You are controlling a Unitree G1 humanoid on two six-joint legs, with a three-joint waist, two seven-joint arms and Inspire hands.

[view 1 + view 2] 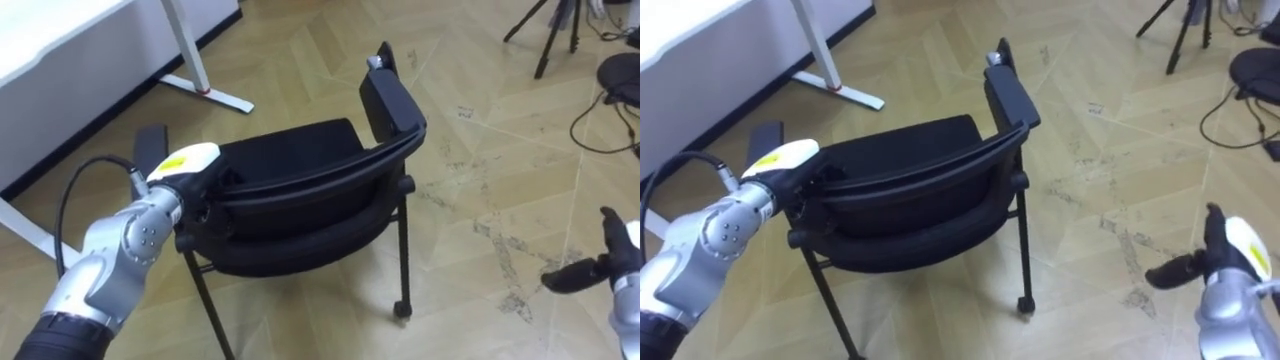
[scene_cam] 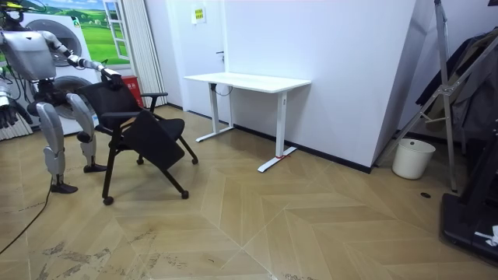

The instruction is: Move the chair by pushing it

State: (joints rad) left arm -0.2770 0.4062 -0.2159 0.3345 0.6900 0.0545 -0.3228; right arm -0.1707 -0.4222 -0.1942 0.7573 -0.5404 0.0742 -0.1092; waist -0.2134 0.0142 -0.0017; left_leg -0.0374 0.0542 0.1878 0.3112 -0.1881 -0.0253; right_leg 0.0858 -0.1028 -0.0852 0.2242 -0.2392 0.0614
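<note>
Left eye view, chair: the black chair [image 1: 300, 190] stands on the wooden floor [image 1: 480, 170] just below the camera, with its backrest toward the robot and its seat pointing away.
Left eye view, left robot hand: the left robot hand [image 1: 187, 165] rests against the left end of the chair's backrest. Its fingers are lost against the black frame, so I cannot tell whether they are spread or closed round it.
Left eye view, right robot hand: the right robot hand [image 1: 615, 262] hangs well apart from the chair, off its right side, fingers spread and holding nothing.
Left eye view, edges: a white counter [image 1: 60, 50] lies beyond the chair's left side, and its flat foot [image 1: 215, 96] is near the chair's front left.
Left eye view, open room: bare floor runs ahead of the chair and to its right. A tripod [image 1: 548, 35] and loose cables [image 1: 600, 120] lie well beyond its right side.
Left eye view, materials: the chair has a padded seat, a curved backrest and a flat armrest [image 1: 392, 100]. Its thin metal legs end in a small caster [image 1: 402, 310]. The floor is herringbone parquet with pale scuffs.
Room view, chair: the chair stands just in front of the robot, which reaches one arm to the top of the backrest.
Room view, open room: open floor stretches from the chair toward the room view's right. The counter stands against a white wall [image 2: 342, 70] beyond the chair, and a white bin [image 2: 412, 158] is well apart from it.
Right eye view, chair: the left robot hand is at the backrest's left end, and the right robot hand is off the chair's right side with fingers spread.
</note>
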